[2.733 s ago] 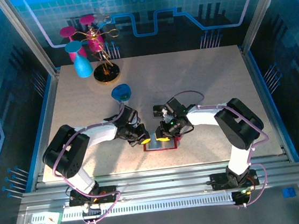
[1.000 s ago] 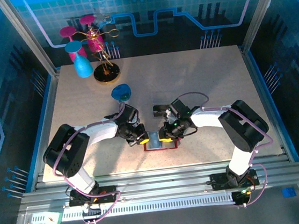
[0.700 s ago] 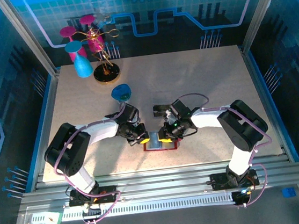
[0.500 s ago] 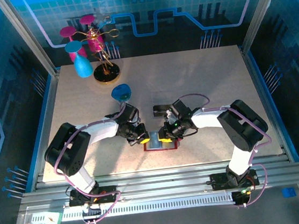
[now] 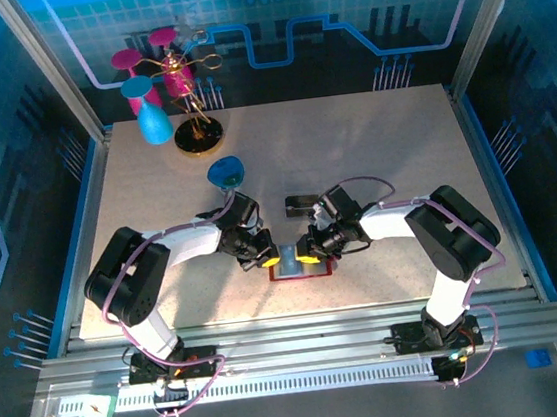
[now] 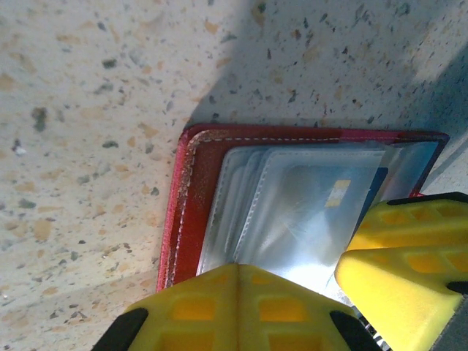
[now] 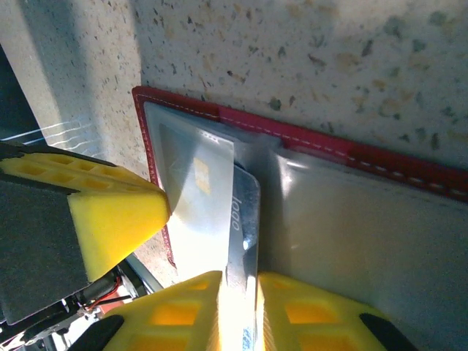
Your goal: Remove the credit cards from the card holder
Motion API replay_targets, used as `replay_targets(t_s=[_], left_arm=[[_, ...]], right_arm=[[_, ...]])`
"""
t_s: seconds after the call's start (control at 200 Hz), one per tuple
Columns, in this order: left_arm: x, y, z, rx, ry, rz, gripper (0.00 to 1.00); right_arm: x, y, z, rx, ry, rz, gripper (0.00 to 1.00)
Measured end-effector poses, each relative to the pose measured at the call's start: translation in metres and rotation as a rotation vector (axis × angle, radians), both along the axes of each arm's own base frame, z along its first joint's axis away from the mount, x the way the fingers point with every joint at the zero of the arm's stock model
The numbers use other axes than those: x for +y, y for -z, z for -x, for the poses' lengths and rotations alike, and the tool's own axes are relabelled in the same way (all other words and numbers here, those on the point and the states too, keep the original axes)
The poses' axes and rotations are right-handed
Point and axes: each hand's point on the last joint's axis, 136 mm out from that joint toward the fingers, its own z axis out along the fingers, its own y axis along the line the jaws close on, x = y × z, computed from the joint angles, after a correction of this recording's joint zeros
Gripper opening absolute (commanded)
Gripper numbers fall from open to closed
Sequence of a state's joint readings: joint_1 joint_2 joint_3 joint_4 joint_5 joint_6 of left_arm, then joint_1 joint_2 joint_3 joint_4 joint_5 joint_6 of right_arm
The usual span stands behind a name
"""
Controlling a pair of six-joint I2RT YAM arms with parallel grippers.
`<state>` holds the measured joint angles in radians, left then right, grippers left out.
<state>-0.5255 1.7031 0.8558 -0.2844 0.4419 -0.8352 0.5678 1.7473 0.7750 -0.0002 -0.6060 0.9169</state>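
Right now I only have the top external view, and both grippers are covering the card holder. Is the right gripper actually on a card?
Observer: Yes. In the right wrist view, a silvery card has its edge inside the right gripper, which is still closing on it.
Operator: Is the holder lying open?
Observer: Yes. The left wrist view shows the red card holder opened flat, with its clear pockets facing up.
Operator: Any other card still inside?
Observer: At least one. A card with a gold chip sits under a clear pocket.
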Motion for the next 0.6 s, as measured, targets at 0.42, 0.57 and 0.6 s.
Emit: replay_targets(t_s=[0.42,0.57,0.6], left_arm=[[0.0002,0.0001,0.0003,0.001,0.0,-0.001,0.06],[0.0003,0.0001,0.0005,0.002,0.0,-0.002,0.06],[0.0004,0.0002,0.0006,0.002,0.0,-0.002,0.06]], right_arm=[[-0.0047,0.0021,-0.0017,0.008,0.016,0.003,0.09],[-0.0068,0.0027,-0.0018,0.007,0.014,0.006,0.08],[-0.0076,0.0026,-0.0019,0.007,0.014,0.008,0.08]])
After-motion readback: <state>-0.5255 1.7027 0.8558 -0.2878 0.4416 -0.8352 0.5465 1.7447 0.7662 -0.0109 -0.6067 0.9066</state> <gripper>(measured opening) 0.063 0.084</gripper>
